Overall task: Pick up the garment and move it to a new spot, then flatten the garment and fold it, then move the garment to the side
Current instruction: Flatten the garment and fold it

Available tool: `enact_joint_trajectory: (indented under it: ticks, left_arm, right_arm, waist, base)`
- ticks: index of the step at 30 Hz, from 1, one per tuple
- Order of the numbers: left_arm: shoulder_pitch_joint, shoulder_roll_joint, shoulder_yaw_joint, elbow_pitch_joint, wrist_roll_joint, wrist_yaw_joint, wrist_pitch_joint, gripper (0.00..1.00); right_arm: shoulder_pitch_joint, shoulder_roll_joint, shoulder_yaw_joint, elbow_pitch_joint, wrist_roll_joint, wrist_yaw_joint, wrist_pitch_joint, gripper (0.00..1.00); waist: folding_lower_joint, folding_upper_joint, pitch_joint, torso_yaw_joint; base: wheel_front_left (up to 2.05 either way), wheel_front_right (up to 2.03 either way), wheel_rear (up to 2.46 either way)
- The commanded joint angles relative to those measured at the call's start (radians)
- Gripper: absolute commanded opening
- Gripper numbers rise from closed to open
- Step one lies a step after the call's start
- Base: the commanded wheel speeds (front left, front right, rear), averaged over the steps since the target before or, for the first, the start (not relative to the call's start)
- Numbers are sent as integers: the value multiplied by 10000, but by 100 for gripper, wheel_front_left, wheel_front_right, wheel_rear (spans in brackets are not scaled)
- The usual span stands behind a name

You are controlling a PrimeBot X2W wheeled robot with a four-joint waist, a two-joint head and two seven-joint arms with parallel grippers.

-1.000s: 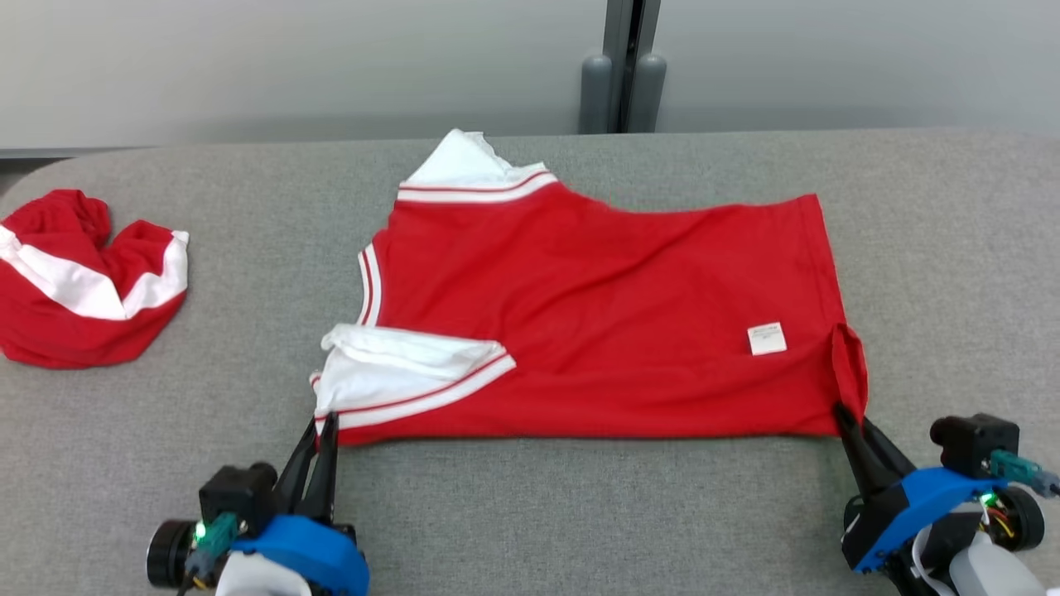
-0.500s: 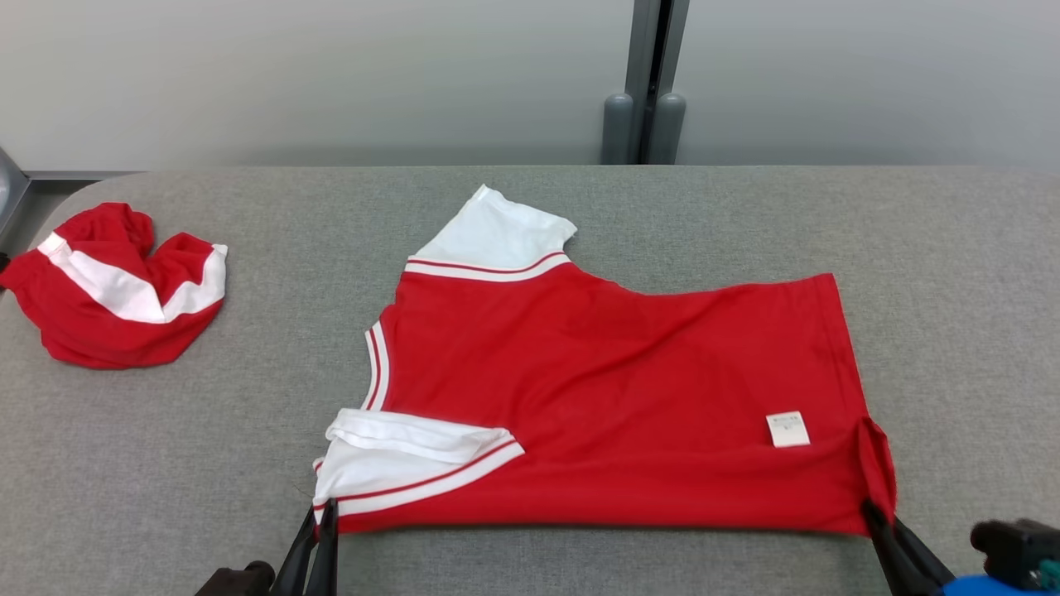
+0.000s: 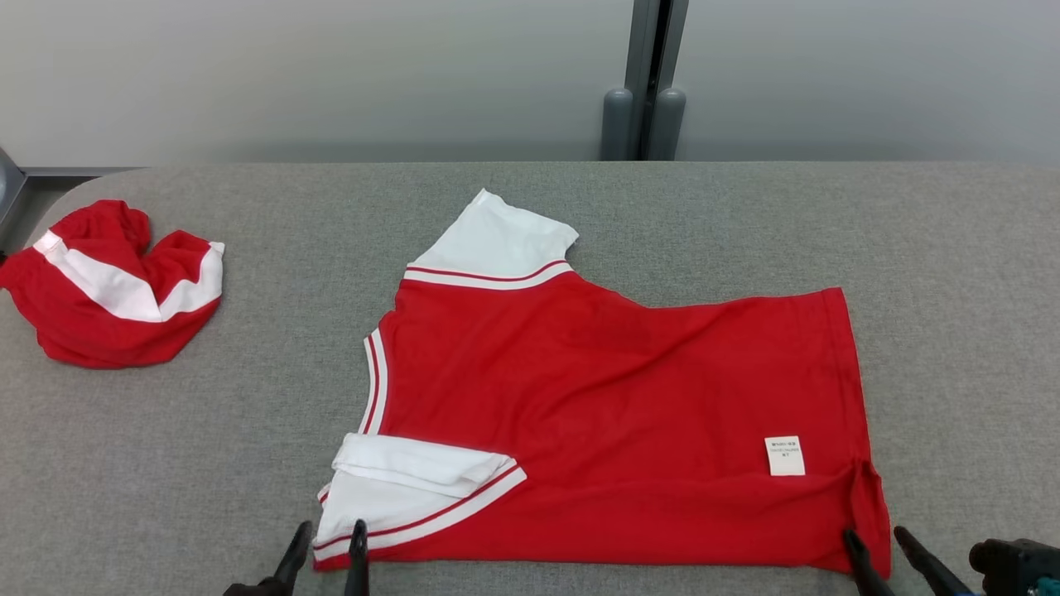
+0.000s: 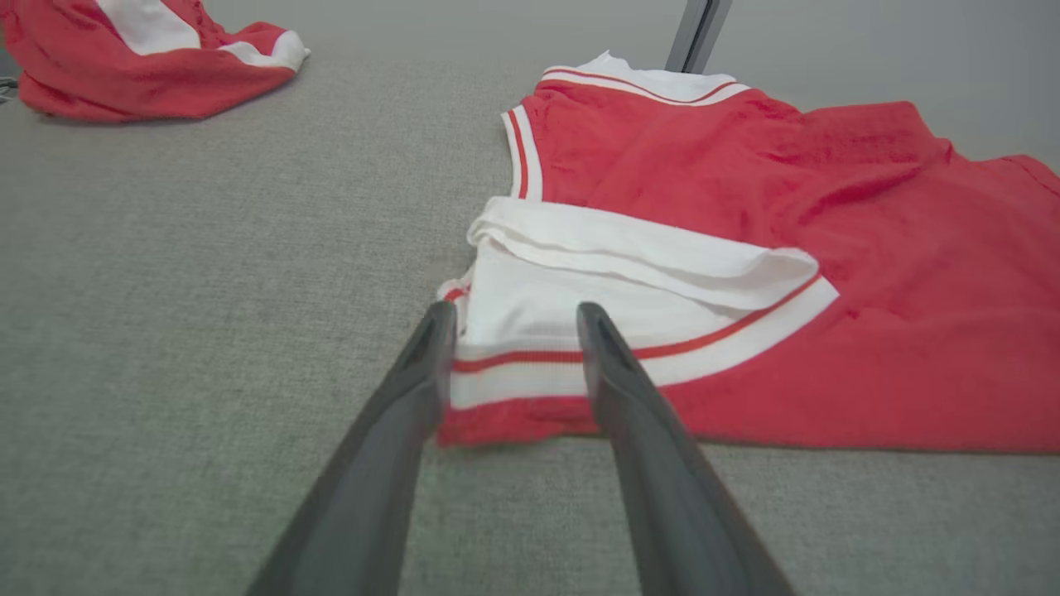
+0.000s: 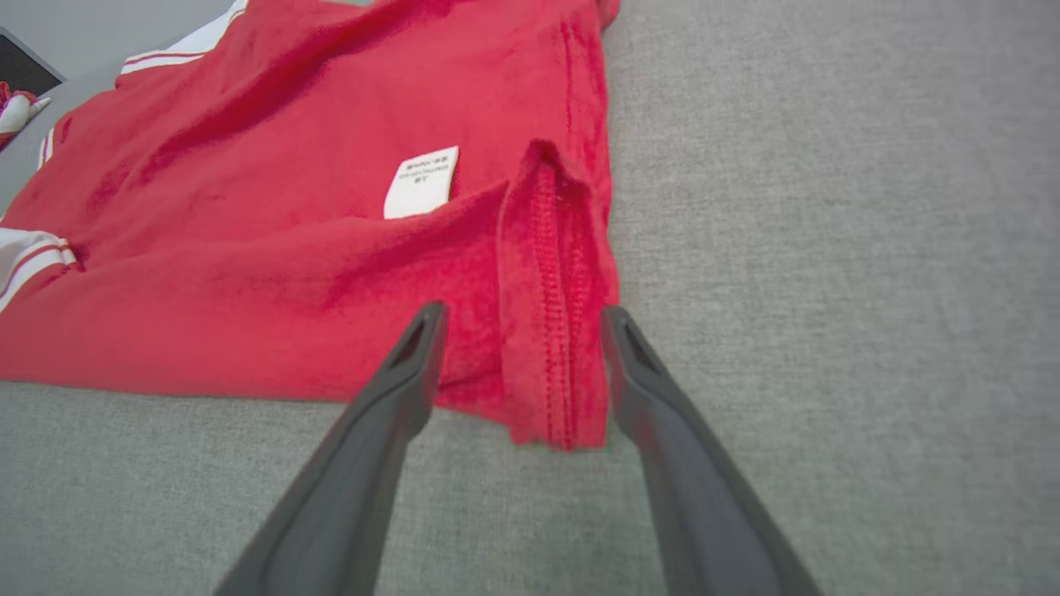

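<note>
1. Head view: the red garment [image 3: 613, 414] lies spread in the middle of the grey table [image 3: 207, 463], collar to the left and hem to the right. The left gripper [image 3: 330, 542] stands at its near-left corner and the right gripper [image 3: 874, 546] at its near-right corner. Both have their fingers parted and grip nothing. A crumpled red-and-white garment [image 3: 108, 290] sits well apart at the far left. It will probably limit where the folded piece can be set aside on that side.
2. Left wrist view: the parted fingers straddle the edge of the near sleeve [image 4: 638, 281], with cloth between them but not pinched. The sleeve is doubled over on itself and looks to need smoothing before any fold. Lifting the tips as the arm backs away should keep the cloth from dragging.
3. Right wrist view: the open fingers flank the hem corner [image 5: 551, 331], which curls up in a ridge near the white label [image 5: 422, 182]. Pressing that flap flat first would give a cleaner fold.
</note>
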Motion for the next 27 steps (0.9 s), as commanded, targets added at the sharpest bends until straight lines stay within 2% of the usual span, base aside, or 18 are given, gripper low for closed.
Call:
enact_joint_trajectory:
  ticks: [1, 9, 19, 27]
  left_arm:
    - [-287, -20, -3, 75, 127, -48, -153, 100]
    - [-884, 28, 346, 26, 567, -78, -547, 100]
    - [-1693, 82, 1586, -1051, 1472, -77, -582, 100]
    - [-2263, 49, 2267, -1042, 1756, -615, -584, 100]
  right_arm:
    - [-202, -78, -29, 7, -138, 1, -116, 100]
    - [-1035, -94, -235, -296, -291, 1, -883, 100]
    - [-2250, 113, -128, -266, -1099, 1, -2374, 100]
    - [-3094, 423, -136, 286, -1761, 1, -3184, 100]
  waist:
    - [1, 0, -25, -11]
    - [1, 0, -191, -60]
    - [1, 0, -232, -181]
    - [1, 0, -231, -293]
  base:
    - [0, 0, 0]
    - [0, 0, 0]
    - [0, 0, 0]
    - [0, 0, 0]
